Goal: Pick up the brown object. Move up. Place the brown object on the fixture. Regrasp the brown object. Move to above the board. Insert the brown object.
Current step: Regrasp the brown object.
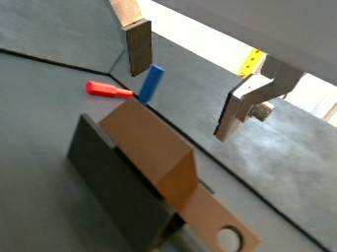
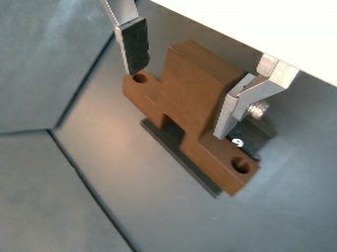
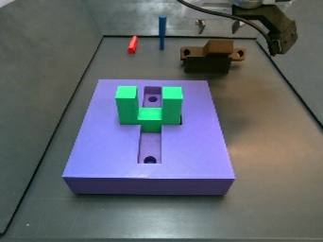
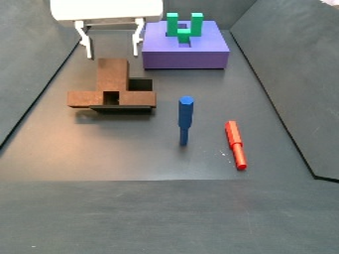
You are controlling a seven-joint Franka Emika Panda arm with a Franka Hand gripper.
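**Work cell inventory — brown object on fixture, gripper free above it**

1. Gripper [image 2: 191, 79] — two flat silver plates with dark pads, spread wide apart and holding nothing. In both wrist views the fingers [image 1: 140, 47] stand clear above the piece, one to each side of it. In a side view the gripper [image 4: 110, 40] hangs just behind the brown object, toward the board; in a side view [image 3: 280, 33] both fingers can be made out, near the top of the picture.

2. Brown object [image 2: 184, 108] — light-brown bar with a raised middle block and a round hole near each end. It lies across the fixture [image 2: 198, 167], touching it, not gripped. In a wrist view [image 1: 165, 162] one holed end juts past the dark bracket. In both side views it sits on the floor area beyond the board's end [image 3: 209, 54], [image 4: 113, 84].

3. Fixture [image 1: 112, 182] — dark, almost black bracket beneath the bar [image 4: 126, 107].

4. Board [image 3: 127, 156] — lavender-purple slab with a long central slot and round holes, well apart from the fixture [image 4: 185, 50].

5. Green U-shaped block [image 3: 149, 106] — seated on the board, astride the slot.

6. Blue peg [image 4: 187, 119] — upright, near the fixture.

7. Red peg [image 4: 236, 144] — lying flat, beside the blue one.

8. Yellow strip [image 1: 253, 62] — in the background beyond the cell wall; any marks on it are too small to read. No other writing shows.
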